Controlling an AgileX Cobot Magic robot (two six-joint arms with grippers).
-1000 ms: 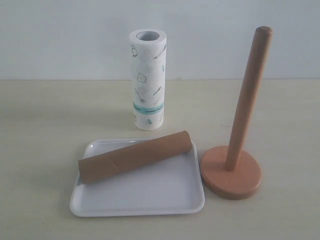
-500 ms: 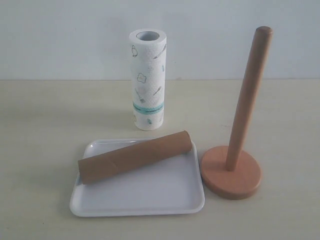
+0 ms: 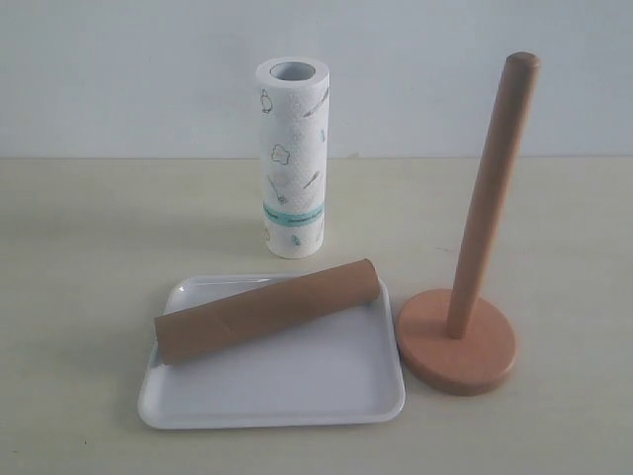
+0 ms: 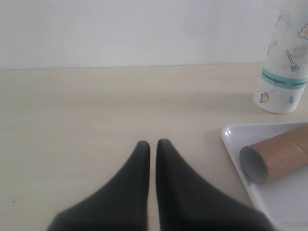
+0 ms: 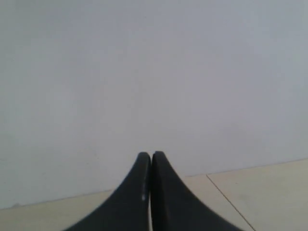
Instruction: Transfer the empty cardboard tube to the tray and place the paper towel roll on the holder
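The pale bench [image 3: 79,247] carried everything. On it, the white tray [image 3: 297,396] lay nearest the camera, and the brown cardboard tube [image 3: 267,310] rested slantwise inside it, one end at the far right rim. Just right of the tray stood the wooden holder [image 3: 457,341], its post leaning slightly. Behind the tray, well apart from the holder, the paper towel roll [image 3: 293,158] stood upright on the bench. The left pincer [image 4: 152,144] was clenched, tips almost touching, over the bench near the tray's corner. The right pincer [image 5: 151,156] was clenched too, facing a blank wall.
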